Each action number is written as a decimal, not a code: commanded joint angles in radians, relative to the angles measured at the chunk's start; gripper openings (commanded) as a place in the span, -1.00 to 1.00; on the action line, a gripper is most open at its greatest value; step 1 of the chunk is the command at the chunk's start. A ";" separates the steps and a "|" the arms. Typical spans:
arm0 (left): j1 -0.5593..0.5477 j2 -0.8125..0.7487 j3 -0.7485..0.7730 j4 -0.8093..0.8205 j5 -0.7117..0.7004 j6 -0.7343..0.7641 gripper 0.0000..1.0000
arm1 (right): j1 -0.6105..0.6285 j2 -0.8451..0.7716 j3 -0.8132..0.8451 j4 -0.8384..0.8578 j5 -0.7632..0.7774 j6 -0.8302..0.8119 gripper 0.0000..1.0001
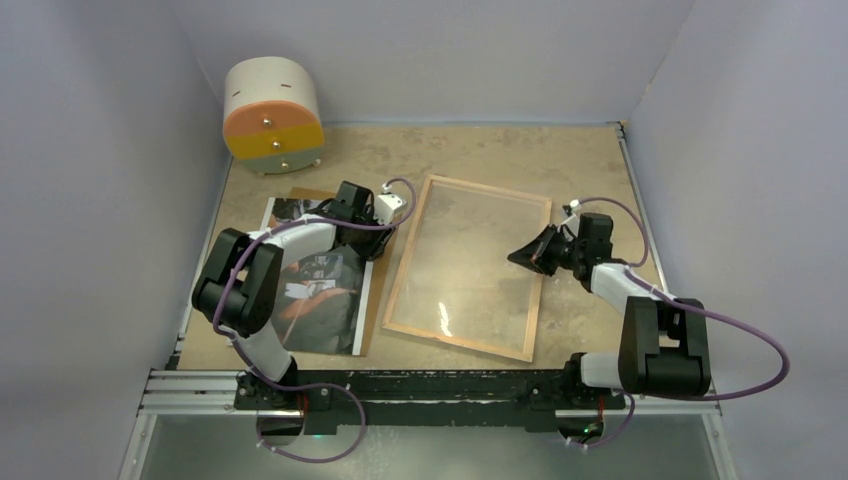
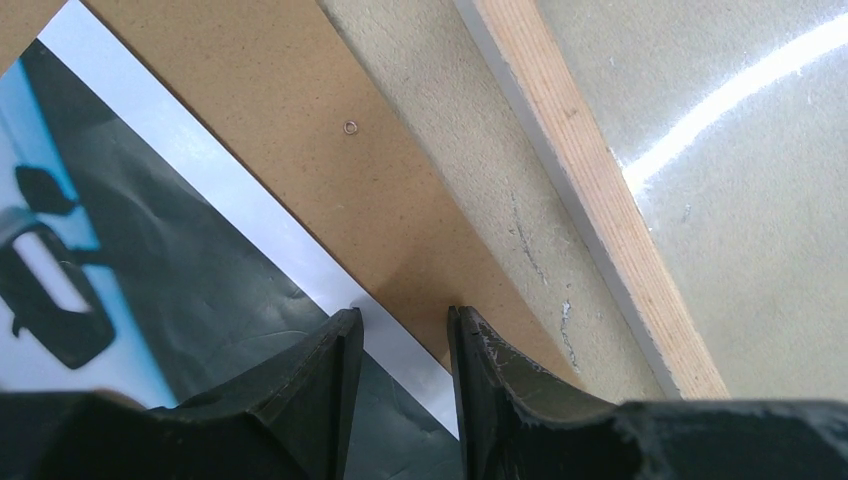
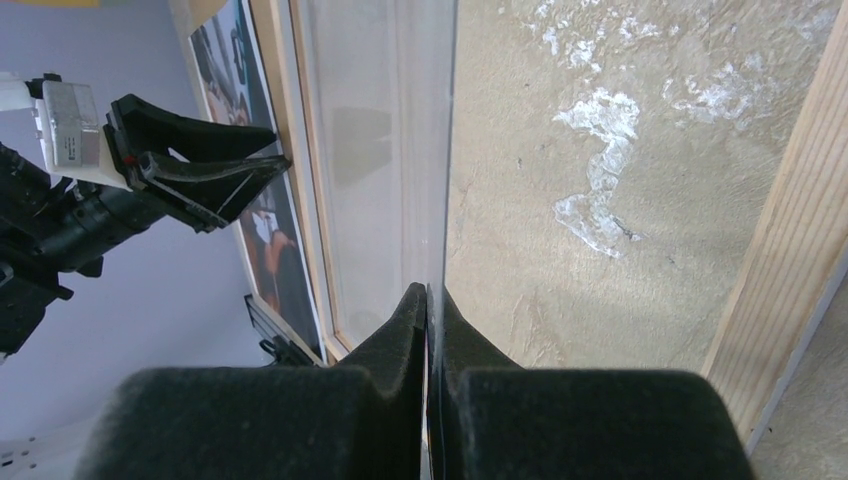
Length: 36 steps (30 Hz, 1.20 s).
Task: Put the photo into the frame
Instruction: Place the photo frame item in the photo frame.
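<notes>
My left claw (image 2: pixel 405 322) is spread open over the edge of the photo (image 1: pixel 325 305), lying on a brown board (image 2: pixel 330 150) at the left, and my right claw (image 3: pixel 430 292) pinches the clear pane (image 3: pixel 370 150) of the frame (image 1: pixel 490 192) in the middle of the worktop (image 1: pixel 480 150).

Black-and-white arms (image 1: pixel 300 240), purple cables (image 1: pixel 742 330)

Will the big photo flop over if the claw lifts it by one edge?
Probably floppy: the photo looks paper-thin, with creases near the left claw. Its glossy face may slip easily. It likely weighs little, being so thin.
</notes>
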 commanded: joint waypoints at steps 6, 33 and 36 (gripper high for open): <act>-0.023 0.007 -0.003 0.035 0.018 -0.003 -0.21 | -0.004 0.011 -0.021 0.120 -0.081 0.041 -1.00; -0.073 0.029 0.000 0.059 -0.001 -0.012 -0.22 | -0.004 -0.042 0.021 -0.104 -0.148 0.081 -1.00; -0.073 0.020 0.003 0.056 0.002 -0.014 -0.22 | -0.004 -0.039 0.015 -0.108 -0.148 0.081 -1.00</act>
